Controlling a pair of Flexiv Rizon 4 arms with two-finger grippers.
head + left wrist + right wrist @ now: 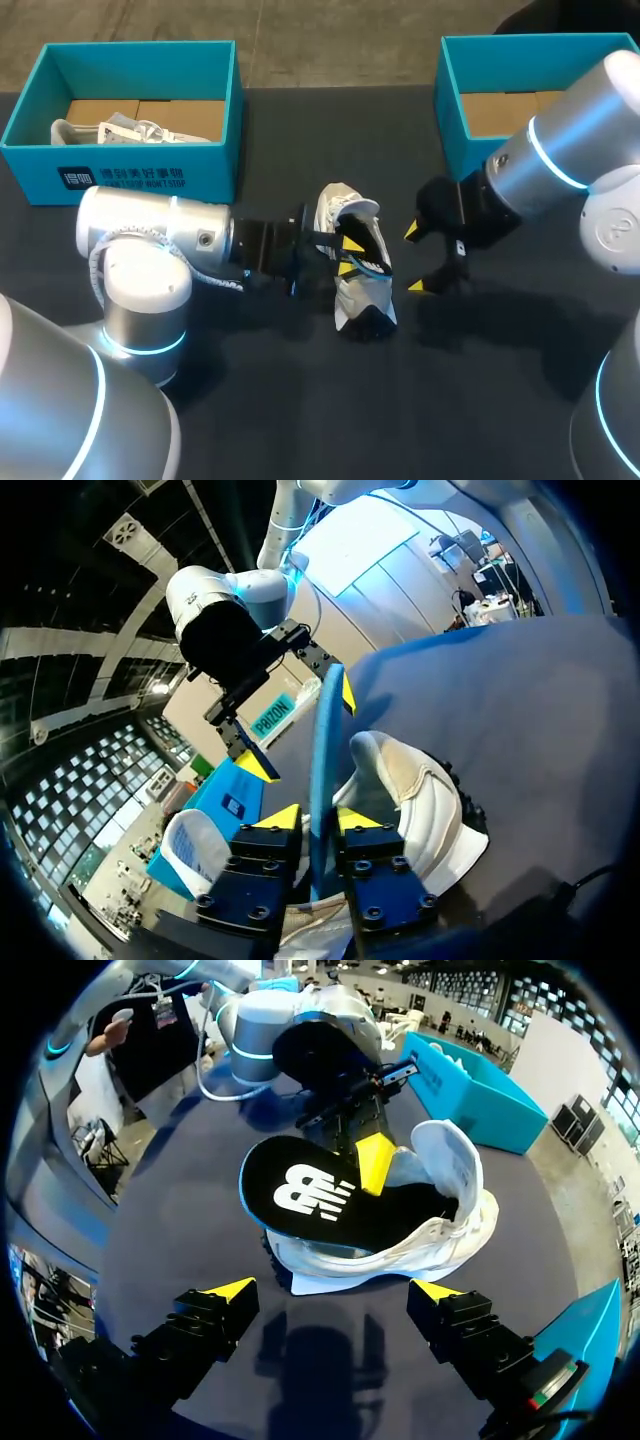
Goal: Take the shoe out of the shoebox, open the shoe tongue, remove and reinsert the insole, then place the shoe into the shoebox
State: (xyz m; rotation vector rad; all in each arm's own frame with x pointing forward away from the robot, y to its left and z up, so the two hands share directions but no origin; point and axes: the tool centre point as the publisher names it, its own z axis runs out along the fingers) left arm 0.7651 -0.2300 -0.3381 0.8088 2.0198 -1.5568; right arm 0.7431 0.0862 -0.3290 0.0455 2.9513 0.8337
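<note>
A white shoe (pixel 358 295) lies on the dark table's middle, also visible in the wrist views (pixel 420 790) (pixel 440 1230). Its black insole (pixel 310 1195) with a white logo sticks out of the opening, the far end still inside the shoe. My left gripper (pixel 347 256) is at the shoe's mouth. The insole's thin edge (pixel 325 740) stands between its fingers, which are slightly apart (pixel 318 818), with a narrow gap on one side. My right gripper (pixel 413 259) hangs open just right of the shoe (pixel 330 1288), holding nothing.
A teal shoebox (pixel 125 170) at the back left holds another white shoe (pixel 120 130). A second teal shoebox (pixel 455 110) stands at the back right, close behind my right arm. The table's front half is bare dark cloth (pixel 400 400).
</note>
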